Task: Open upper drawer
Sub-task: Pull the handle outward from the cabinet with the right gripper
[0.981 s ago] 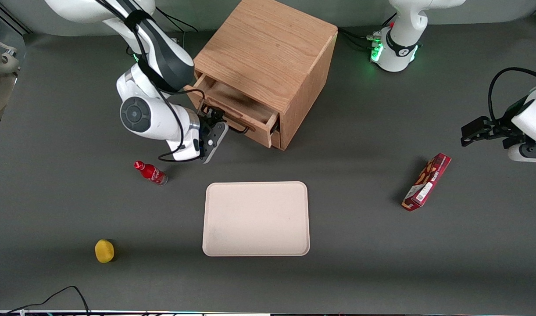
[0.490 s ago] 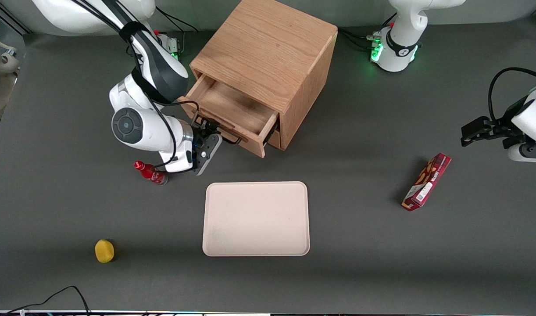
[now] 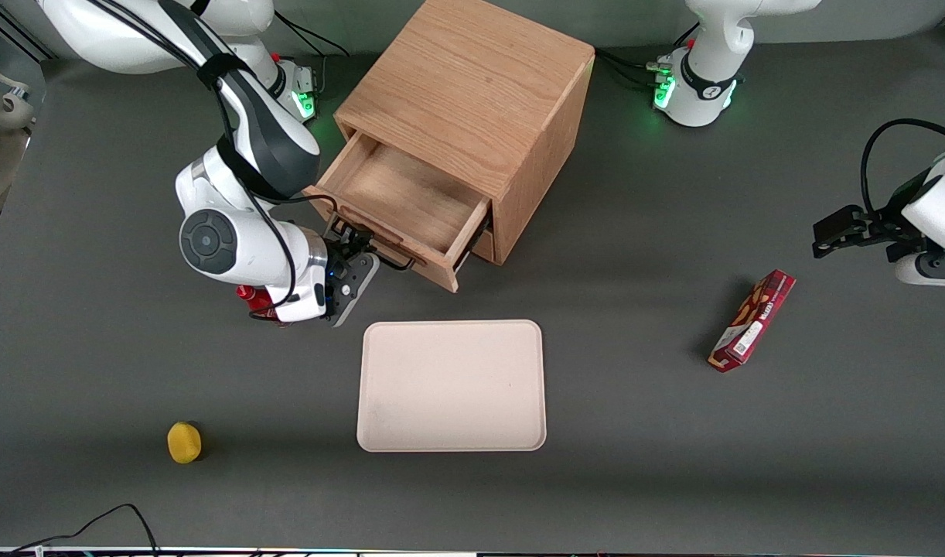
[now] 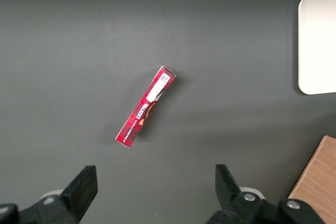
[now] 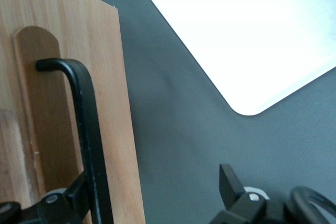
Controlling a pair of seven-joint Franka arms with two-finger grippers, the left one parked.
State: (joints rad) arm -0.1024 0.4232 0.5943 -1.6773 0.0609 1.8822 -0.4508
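The upper drawer (image 3: 399, 193) of the light-oak cube cabinet (image 3: 472, 85) stands pulled well out, its bare wooden inside showing. Its black bar handle (image 3: 380, 257) runs along the drawer front, on the side nearer the front camera. My right gripper (image 3: 354, 246) is at that handle and is open. In the right wrist view the handle (image 5: 86, 124) crosses the drawer front (image 5: 58, 77). One finger (image 5: 68, 200) sits against the bar on the wood side, and the other finger (image 5: 228, 182) stands far off over the table. My gripper (image 5: 152, 182) is not clamped on the bar.
A beige tray (image 3: 451, 384) lies nearer the front camera than the cabinet. A red bottle (image 3: 248, 294) is mostly hidden under my wrist. A yellow fruit (image 3: 184, 442) sits near the table's front edge. A red box (image 3: 752, 319) lies toward the parked arm's end.
The drawer has slid farther out of the cabinet with my gripper at its handle. My wrist has moved toward the front camera and now covers most of the red bottle.
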